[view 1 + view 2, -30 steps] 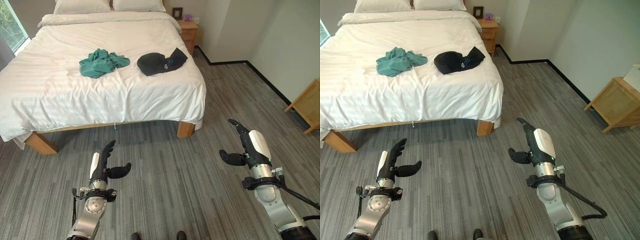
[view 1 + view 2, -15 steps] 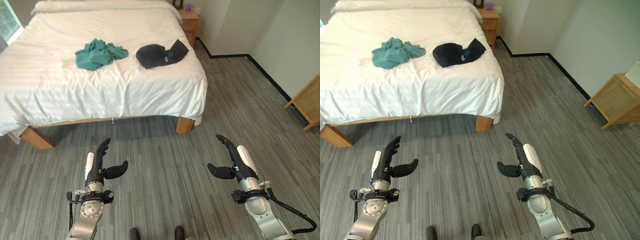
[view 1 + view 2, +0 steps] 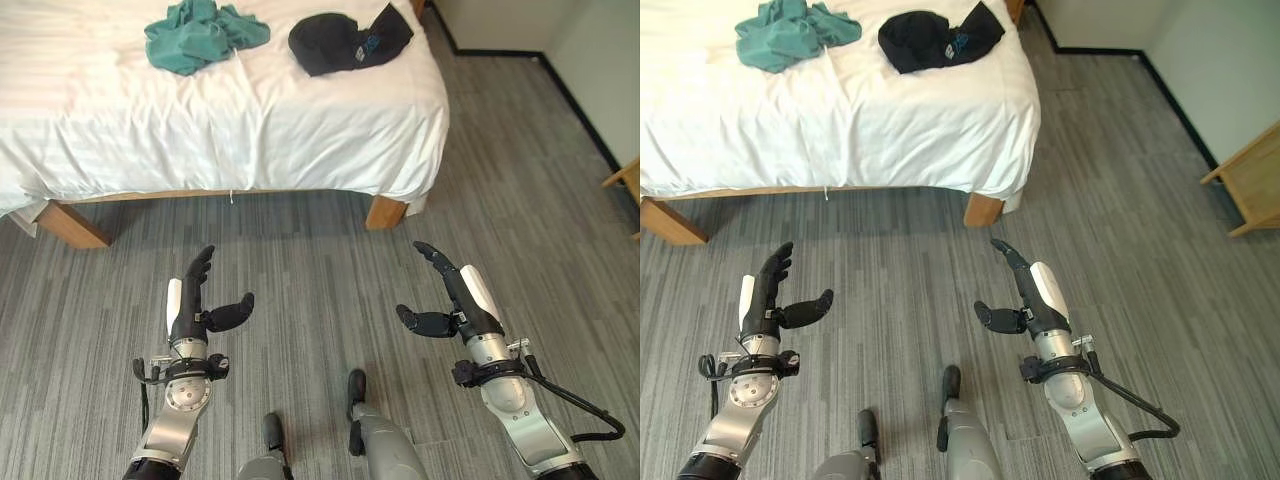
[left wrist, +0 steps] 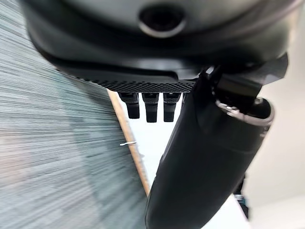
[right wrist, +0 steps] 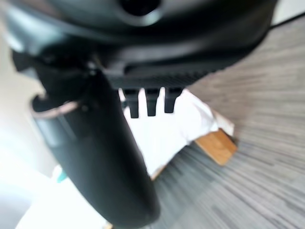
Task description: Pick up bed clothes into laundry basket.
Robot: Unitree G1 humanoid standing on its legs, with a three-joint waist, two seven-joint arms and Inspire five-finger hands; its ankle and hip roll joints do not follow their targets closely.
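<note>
Two garments lie on the white bed [image 3: 250,120]: a crumpled teal one [image 3: 200,32] toward its left and a black one [image 3: 345,42] with a small blue print to its right. Both rest close to the bed's near edge. My left hand [image 3: 193,308] hovers over the floor at the lower left, fingers straight, thumb out, holding nothing. My right hand [image 3: 455,300] hovers at the lower right, likewise open and empty. Both hands stay short of the bed. The wrist views show straight fingers [image 4: 147,106] [image 5: 151,101] pointing at the bed's side.
Grey striped carpet [image 3: 330,260] lies between me and the bed. The bed stands on wooden legs [image 3: 385,212] [image 3: 70,225]. A light wooden cabinet [image 3: 1248,180] stands by the right wall.
The whole picture has shifted: the bed now sits higher and closer, so the camera has moved forward and tipped down. Both hands keep the same open pose.
</note>
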